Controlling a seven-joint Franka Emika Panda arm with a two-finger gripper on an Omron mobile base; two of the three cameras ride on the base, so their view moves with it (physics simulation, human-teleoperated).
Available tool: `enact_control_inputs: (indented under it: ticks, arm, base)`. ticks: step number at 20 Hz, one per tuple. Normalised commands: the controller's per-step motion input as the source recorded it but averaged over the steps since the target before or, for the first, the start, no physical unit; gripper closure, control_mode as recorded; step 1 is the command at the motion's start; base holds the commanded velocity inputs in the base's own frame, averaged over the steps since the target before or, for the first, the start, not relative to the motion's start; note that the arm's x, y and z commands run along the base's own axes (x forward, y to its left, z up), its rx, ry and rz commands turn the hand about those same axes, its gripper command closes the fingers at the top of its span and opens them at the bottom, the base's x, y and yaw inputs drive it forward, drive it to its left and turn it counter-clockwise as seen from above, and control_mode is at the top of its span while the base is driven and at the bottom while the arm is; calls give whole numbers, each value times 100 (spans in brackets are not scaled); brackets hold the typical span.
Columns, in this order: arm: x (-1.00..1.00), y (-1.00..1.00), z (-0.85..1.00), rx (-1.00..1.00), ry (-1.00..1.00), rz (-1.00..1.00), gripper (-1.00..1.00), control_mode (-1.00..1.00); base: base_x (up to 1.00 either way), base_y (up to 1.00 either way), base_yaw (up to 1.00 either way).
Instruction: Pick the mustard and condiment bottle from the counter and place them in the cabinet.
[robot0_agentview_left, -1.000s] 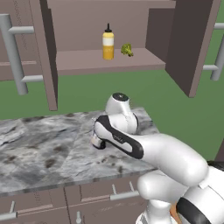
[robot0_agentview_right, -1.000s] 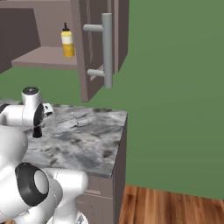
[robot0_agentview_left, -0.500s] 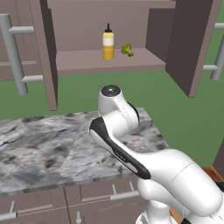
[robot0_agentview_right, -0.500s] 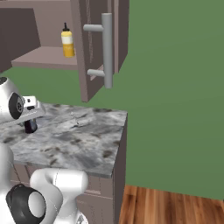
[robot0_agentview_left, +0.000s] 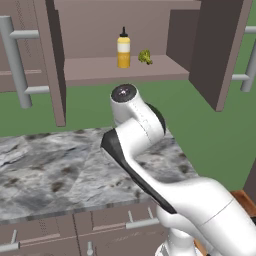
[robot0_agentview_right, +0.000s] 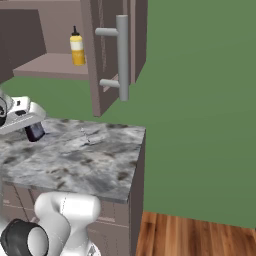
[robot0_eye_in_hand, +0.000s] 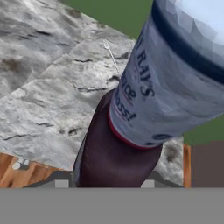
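In the right base view, the fingers (robot0_agentview_right: 31, 131) are closed on the dark condiment bottle (robot0_agentview_right: 35, 132) at the far left, just above the marbled table (robot0_agentview_right: 85, 160). The mustard (robot0_agentview_right: 76, 46) already stands on the cabinet (robot0_agentview_right: 107, 60) shelf. Next comes lifting the bottle up to that shelf, clearing its front edge and the open door; free shelf space lies beside the mustard.

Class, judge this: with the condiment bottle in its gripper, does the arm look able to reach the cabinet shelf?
Probably yes: the cabinet doors stand open, and the shelf has bare space beside the mustard.
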Motion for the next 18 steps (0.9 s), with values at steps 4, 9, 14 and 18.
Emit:
enact_control_inputs:
  ticks: [4,9,14,18]
  arm:
    - [-19,-22,75,0,-12,-8,100,-100]
    - [-9,-23,77,1,-13,-2,100,-100]
    - [0,-26,64,6,-13,0,100,-100]
    - [0,-19,54,7,-11,0,100,-100]
  base:
    - [0,0,0]
    - [0,0,0]
    - [0,0,0]
    - [0,0,0]
